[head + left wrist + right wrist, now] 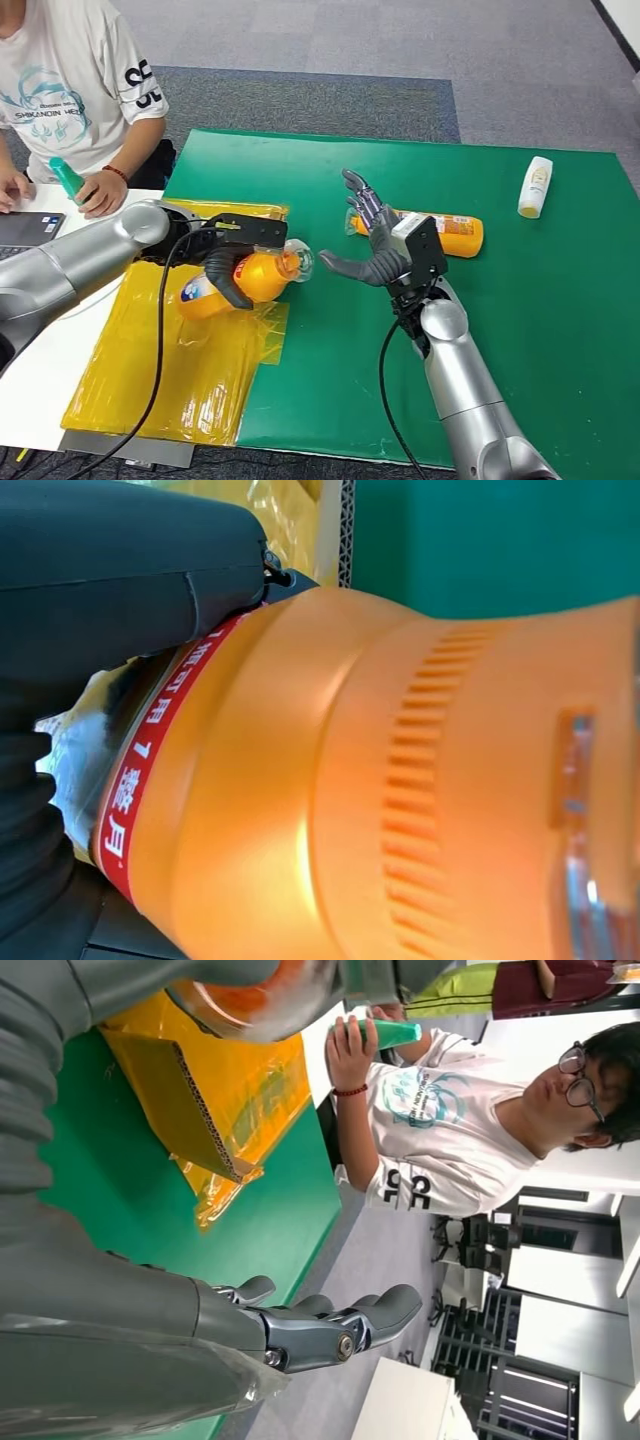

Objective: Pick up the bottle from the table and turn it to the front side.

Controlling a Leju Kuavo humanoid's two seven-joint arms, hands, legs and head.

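My left hand (226, 270) grips an orange bottle (253, 277) with a clear cap, held on its side above the yellow plastic sheet (173, 370). Close up, the same orange bottle (392, 780) shows a red band of white characters, with the dark fingers (121, 570) wrapped round its body. My right hand (370, 245) hovers open just right of the bottle's cap, fingers spread and its thumb toward the cap, not touching it. Its fingers (324, 1325) stretch out over the green mat. A second orange bottle (441, 233) lies on the mat behind that hand.
A white bottle (535, 187) lies at the far right of the green mat (528, 320). At the back left a person (68, 90) sits holding a green bottle (66, 178), beside a laptop (23, 230) on the white table.
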